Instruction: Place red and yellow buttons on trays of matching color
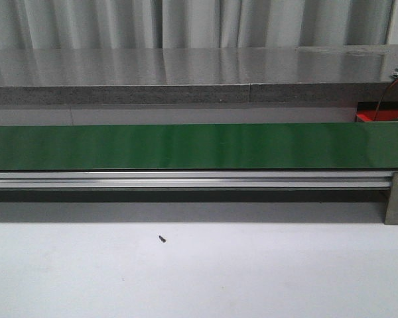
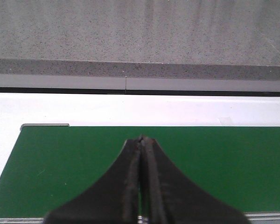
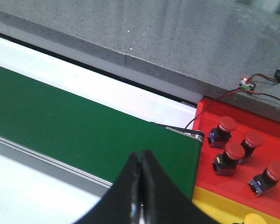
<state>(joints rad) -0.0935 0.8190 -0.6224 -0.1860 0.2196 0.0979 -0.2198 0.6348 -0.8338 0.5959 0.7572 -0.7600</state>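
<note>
Here both hands, left hand (image 2: 141, 140) and right hand (image 3: 141, 156), hover closed and empty over the bare green conveyor belt (image 1: 186, 146), seemingly waiting; four red mushroom-capped buttons (image 3: 234, 150) already sit in the red plastic tray (image 3: 210, 109).

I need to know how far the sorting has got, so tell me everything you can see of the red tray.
The red tray looks like glossy plastic and sits just past the end of the green belt, under the grey ledge. Four red buttons lie on it, leaning on dark bases. A yellow tray adjoins it. A thin black wire crosses its corner. Only part of it shows.
</note>
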